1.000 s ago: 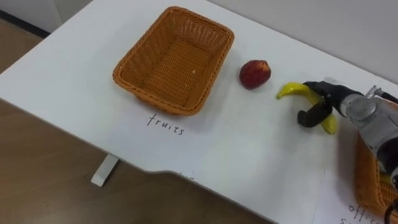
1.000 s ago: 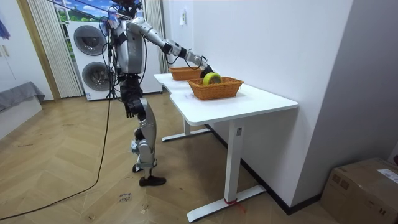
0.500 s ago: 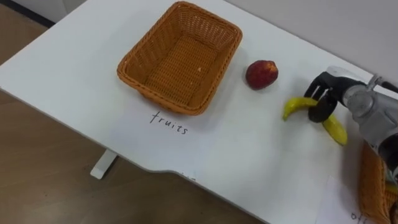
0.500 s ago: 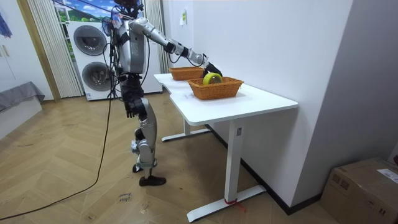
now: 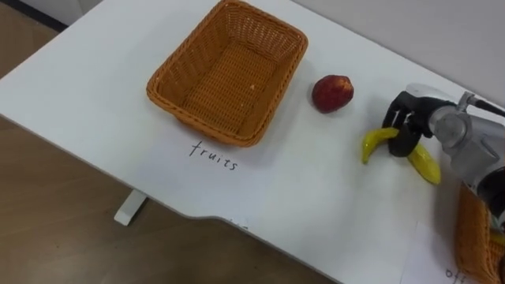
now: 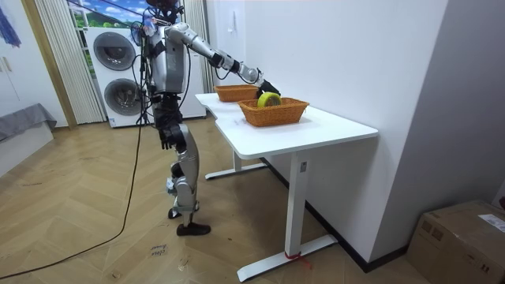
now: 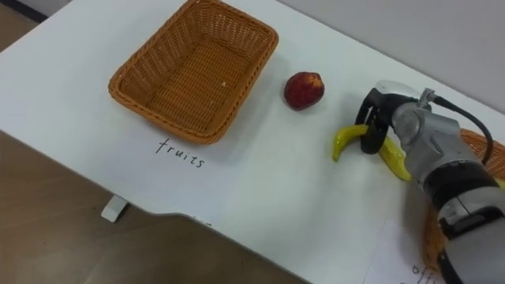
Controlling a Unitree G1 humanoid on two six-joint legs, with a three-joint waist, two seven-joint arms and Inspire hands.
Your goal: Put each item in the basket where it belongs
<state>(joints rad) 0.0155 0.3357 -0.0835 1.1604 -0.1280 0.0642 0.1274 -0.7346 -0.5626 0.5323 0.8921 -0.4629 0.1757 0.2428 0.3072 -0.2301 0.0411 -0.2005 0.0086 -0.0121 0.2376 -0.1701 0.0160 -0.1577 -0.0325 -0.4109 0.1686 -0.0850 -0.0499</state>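
Looked down on a white table (image 5: pixel 331 205) set against a pale wall, with wood floor past its near edge. Found the banana (image 5: pixel 375 140) on the tabletop, right of middle, well apart from the empty wicker basket (image 5: pixel 201 120) and near the second wicker basket (image 5: pixel 473 237) at the right edge. Judged the step in hand to be the pickup of that banana for the carry to the empty wicker basket. To do it well, needed a firm wrap at the thick middle rather than a tapered end, then a straight lift before any sweep leftward, high enough to pass over the red apple (image 5: pixel 332 93) and the woven rim, and a low release inside. Saw the right hand (image 5: pixel 412 110) over the banana's middle, with dark fingers (image 5: pixel 404 138) curled down round it and closed on it, a yellow end poking out either side. Saw it not yet raised off the surface but still resting there. Noted the red apple between banana and empty wicker basket, touching neither, and a handwritten label (image 5: pixel 212 155) before that basket. Spotted the left hand (image 6: pixel 164 140) low by the hip in the room view.
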